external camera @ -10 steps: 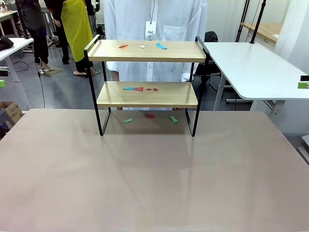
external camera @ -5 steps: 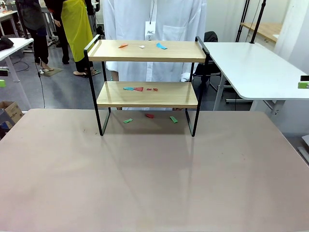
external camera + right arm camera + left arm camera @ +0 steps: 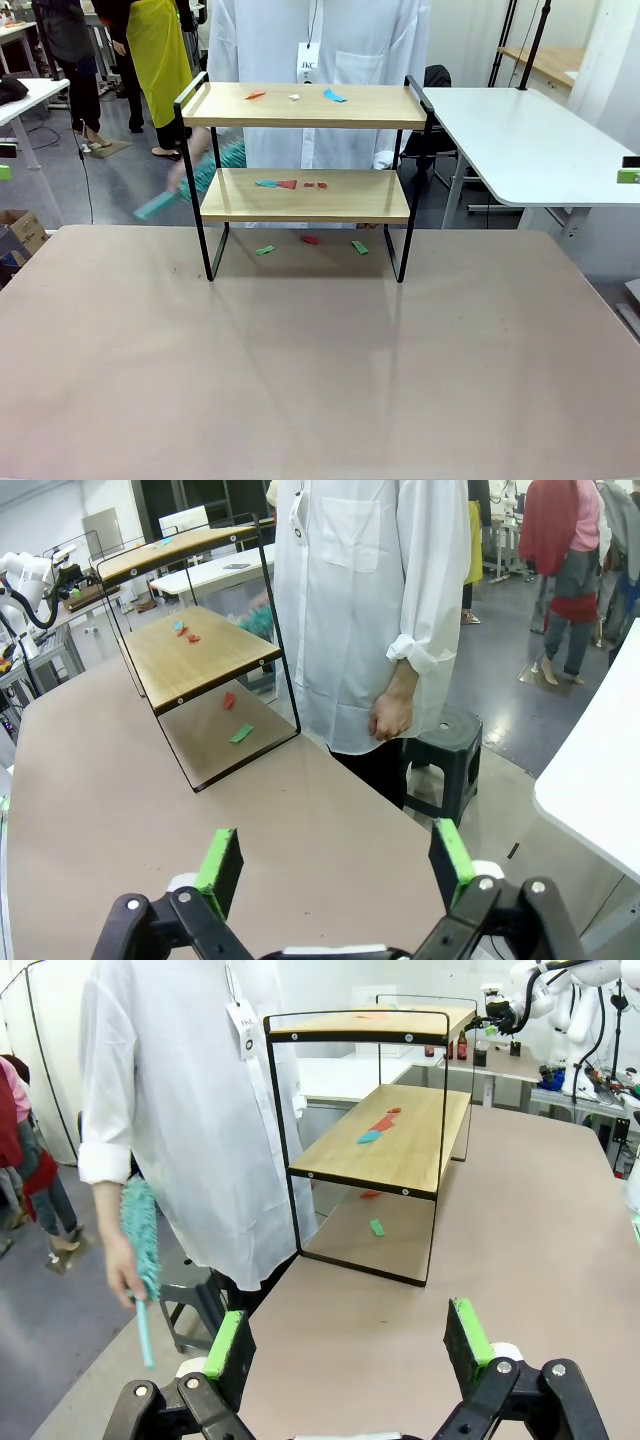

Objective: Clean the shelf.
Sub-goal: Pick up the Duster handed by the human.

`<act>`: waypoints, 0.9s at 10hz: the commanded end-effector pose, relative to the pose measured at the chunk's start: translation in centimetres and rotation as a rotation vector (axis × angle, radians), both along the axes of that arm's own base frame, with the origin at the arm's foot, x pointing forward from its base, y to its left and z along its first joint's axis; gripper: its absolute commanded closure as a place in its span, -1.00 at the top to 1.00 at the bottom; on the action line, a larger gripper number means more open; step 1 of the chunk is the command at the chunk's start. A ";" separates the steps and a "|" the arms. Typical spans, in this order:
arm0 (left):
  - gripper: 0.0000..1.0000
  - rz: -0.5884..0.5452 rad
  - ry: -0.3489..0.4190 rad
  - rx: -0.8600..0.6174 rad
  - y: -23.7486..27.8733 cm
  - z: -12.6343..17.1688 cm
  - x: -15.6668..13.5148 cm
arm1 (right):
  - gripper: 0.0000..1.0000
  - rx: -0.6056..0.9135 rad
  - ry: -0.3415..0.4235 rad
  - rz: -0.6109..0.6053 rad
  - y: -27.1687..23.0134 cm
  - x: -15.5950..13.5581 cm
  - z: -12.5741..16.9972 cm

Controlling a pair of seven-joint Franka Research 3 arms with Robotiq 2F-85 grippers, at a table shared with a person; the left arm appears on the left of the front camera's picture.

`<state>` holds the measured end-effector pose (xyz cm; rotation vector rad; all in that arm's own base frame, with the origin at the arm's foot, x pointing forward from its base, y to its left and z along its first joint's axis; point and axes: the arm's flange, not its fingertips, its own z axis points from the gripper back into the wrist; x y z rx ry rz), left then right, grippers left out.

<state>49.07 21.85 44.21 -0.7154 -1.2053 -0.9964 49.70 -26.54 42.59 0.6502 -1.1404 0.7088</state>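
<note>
Shelf (image 3: 300,206) stands at the far middle of the tan table (image 3: 320,350). Top board: orange scrap (image 3: 255,95), white scrap (image 3: 294,97), blue scrap (image 3: 334,96). Lower board: teal scrap (image 3: 266,183) touching a red scrap (image 3: 288,184), small red bits (image 3: 315,185) just beside. On the table under the shelf: two green scraps (image 3: 265,250), one red (image 3: 310,239) between them. Person in a white shirt (image 3: 330,40) stands behind the shelf. Blurred teal duster (image 3: 200,180) at the shelf's left side. White table (image 3: 520,140) far right.

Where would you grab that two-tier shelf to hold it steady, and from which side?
Probably a raised black side rail of the shelf: a thin bar standing clear above the top board, so open jaws could straddle it, coming from above. The boards look too wide to pinch.
</note>
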 end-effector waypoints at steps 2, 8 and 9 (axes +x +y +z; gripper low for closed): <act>1.00 -0.005 -0.002 0.005 -0.1 0.2 -0.1 | 1.00 -0.001 -0.003 0.001 0.1 0.0 0.2; 1.00 -0.005 -0.002 0.005 -0.1 0.2 -0.1 | 1.00 -0.001 -0.003 0.001 0.1 0.0 0.2; 1.00 -0.005 -0.002 0.005 -0.1 0.2 -0.1 | 1.00 -0.001 -0.003 0.001 0.1 0.0 0.2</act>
